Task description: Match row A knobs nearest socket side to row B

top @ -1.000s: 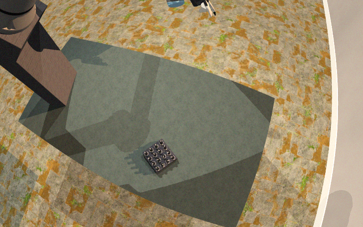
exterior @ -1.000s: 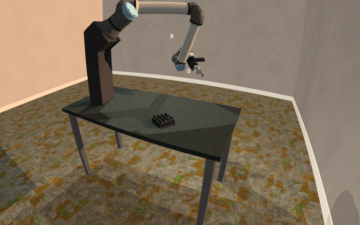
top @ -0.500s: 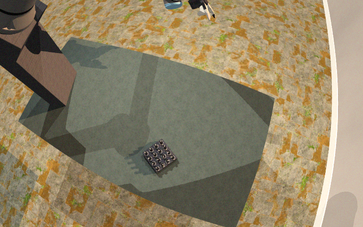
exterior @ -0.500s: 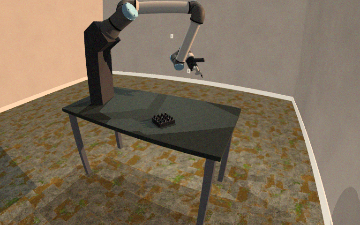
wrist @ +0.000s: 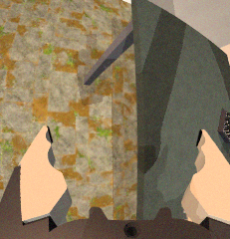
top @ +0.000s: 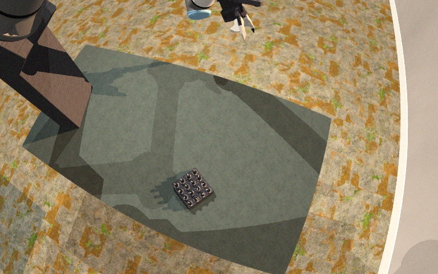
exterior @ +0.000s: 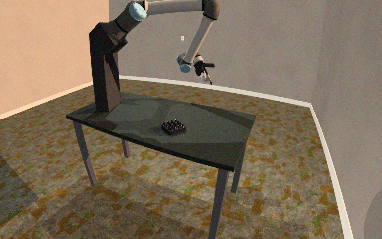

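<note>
The knob box (top: 193, 188) is a small black square block with several rows of knobs, lying on the dark table top near its front edge. It also shows in the exterior view (exterior: 173, 127) and at the right edge of the wrist view (wrist: 227, 125). The knob marks and the socket side are too small to read. My gripper (top: 244, 29) hangs high in the air beyond the table's far edge, far from the box; it also shows in the exterior view (exterior: 207, 76). In the wrist view its two tan fingers stand wide apart with nothing between them.
The arm's dark pedestal (exterior: 104, 67) stands on the table's back left corner. The table (exterior: 161, 129) has thin legs and a patterned floor all around. Grey walls lie behind and to the right.
</note>
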{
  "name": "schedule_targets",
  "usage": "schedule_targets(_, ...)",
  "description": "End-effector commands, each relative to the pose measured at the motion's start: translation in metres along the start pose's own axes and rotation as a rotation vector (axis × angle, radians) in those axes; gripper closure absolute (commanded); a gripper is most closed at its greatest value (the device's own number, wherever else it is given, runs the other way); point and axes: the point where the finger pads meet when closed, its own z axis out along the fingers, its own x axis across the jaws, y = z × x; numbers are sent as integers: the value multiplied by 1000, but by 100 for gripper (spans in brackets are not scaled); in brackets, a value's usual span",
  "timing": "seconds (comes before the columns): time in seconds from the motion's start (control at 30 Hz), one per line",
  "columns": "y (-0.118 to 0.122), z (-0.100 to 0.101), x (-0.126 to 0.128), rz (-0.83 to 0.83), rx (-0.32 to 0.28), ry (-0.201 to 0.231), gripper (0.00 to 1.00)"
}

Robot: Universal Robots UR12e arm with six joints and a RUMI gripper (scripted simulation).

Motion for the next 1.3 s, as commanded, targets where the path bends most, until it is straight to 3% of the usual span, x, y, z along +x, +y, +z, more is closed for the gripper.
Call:
schedule_targets(0.0, 14, 25, 42, 54, -66, -31, 0)
schedule_targets(0.17, 34, 56, 94, 118, -136, -62, 0)
schedule_targets(0.27, 43, 69, 118, 148, -168, -76, 0)
schedule_targets(0.33, 43, 69, 118, 148, -168, -76, 0)
schedule_targets(0.43, 56, 89, 152, 190, -213, -96, 0)
schedule_targets(0.67, 75, 119, 204, 253, -283, -126, 0)
schedule_targets(0.83, 86, 135, 233, 289, -321, -143, 0)
schedule_targets(0.9, 86, 135, 233, 289, -321, -143, 0)
schedule_targets(1.27, 116, 181, 311, 386, -427, -190, 0)
